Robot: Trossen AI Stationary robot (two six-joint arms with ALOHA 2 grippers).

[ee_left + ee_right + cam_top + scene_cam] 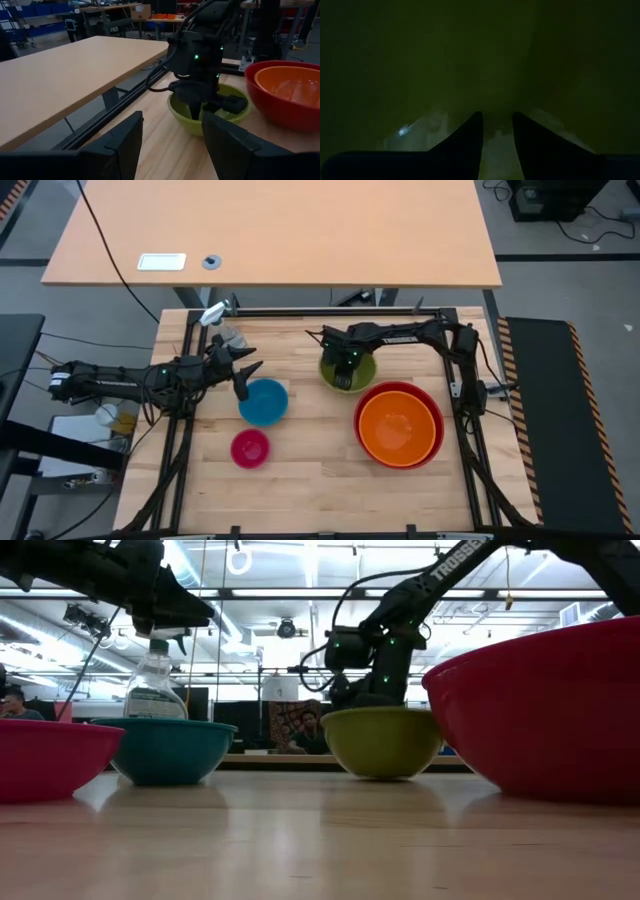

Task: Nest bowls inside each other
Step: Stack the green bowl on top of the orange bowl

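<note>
The olive green bowl [366, 364] [382, 740] [182, 116] stands on its base at the table's far middle. My right gripper [343, 377] [206, 107] [497, 122] points steeply down into it, both fingers inside the hollow with a gap between them and nothing in the gap. The orange bowl [398, 423] sits nested in the red bowl [432, 448] at the right. The blue bowl [264, 401] and the pink bowl [250, 448] stand apart at the left. My left gripper [247, 374] [172, 135] hovers open above the blue bowl's far edge. My right gripper reaches into the green bowl's hollow [420, 60] from above, slanting down. Its fingertips stand close to the bowl's inner floor, and I cannot tell whether they touch it. The bowl rests upright on the table.
A clear spray bottle [222, 330] [155, 690] stands at the far left behind the blue bowl. A black frame rail [330, 311] runs along the table's far edge. Bare wood lies along the near side [320, 490].
</note>
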